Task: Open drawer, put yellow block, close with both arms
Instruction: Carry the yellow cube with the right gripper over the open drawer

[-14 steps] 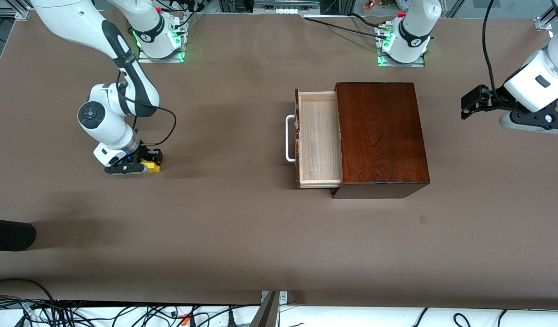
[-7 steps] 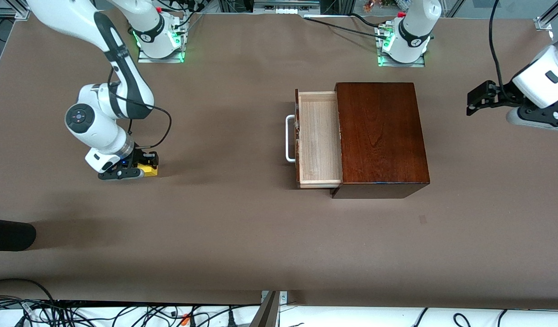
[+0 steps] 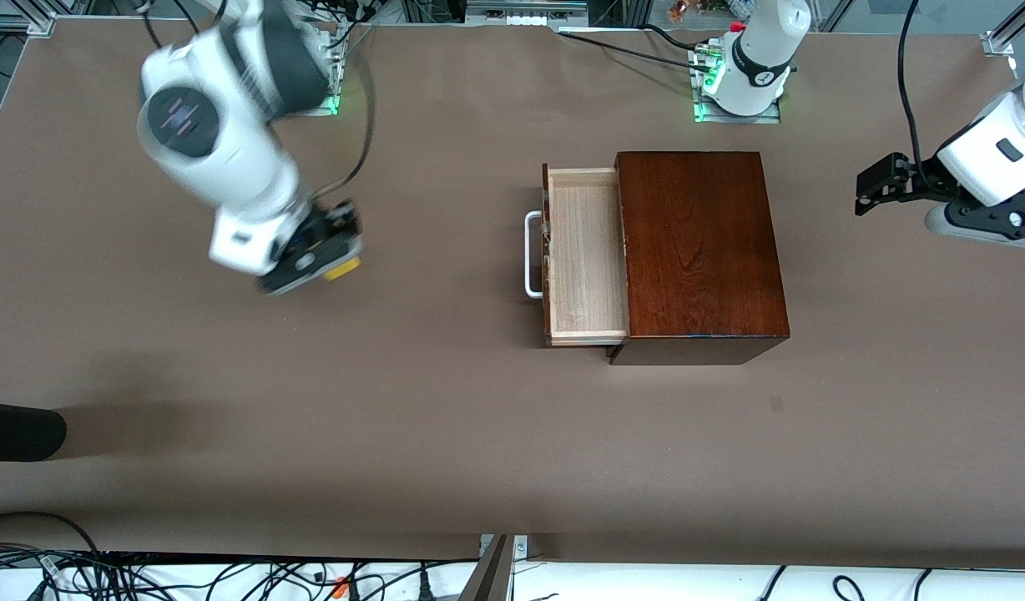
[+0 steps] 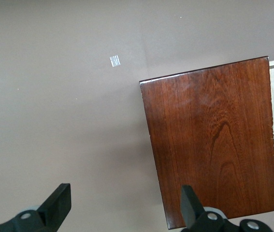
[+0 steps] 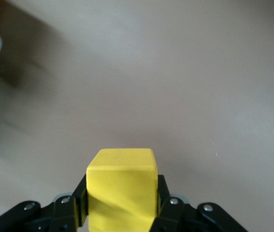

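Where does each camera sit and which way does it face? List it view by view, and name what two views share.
Front view: high across the table, facing both arms' bases; shows the open pale-wood drawer and both arms.
Left wrist view: on the left arm, looking down on the glossy reddish-brown wooden box; the open left tool shows.
Right wrist view: on the right arm, looking down at the table; the right tool grips the small bright-yellow cube.
Shared: front and left wrist views both show the box.
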`<state>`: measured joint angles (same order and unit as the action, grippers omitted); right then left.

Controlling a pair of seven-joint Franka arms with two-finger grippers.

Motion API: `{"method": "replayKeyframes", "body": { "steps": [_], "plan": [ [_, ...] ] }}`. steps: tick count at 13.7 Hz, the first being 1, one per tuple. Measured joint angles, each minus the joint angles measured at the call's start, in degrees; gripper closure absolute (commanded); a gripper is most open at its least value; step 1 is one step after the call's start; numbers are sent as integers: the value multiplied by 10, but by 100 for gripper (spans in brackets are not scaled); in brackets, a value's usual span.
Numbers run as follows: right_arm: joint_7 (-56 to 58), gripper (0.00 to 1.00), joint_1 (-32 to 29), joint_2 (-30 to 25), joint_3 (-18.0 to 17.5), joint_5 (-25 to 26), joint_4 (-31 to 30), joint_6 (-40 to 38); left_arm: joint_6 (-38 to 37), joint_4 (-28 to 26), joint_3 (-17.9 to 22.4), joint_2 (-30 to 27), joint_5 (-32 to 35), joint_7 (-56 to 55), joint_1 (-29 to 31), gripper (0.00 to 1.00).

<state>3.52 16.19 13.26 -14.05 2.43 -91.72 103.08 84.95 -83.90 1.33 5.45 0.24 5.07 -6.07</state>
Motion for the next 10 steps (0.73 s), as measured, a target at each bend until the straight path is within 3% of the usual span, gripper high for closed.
{"method": "replayKeyframes", "body": {
  "steps": [6, 10],
  "plan": [
    [3, 99, 182, 157, -9, 14, 223, -38, 4, -2, -1, 3, 0, 1, -1, 0],
    [31, 95, 239, 204, -9, 37, 266, -24, 4, -2, -4, 3, 0, 1, -5, 0]
  ]
}}
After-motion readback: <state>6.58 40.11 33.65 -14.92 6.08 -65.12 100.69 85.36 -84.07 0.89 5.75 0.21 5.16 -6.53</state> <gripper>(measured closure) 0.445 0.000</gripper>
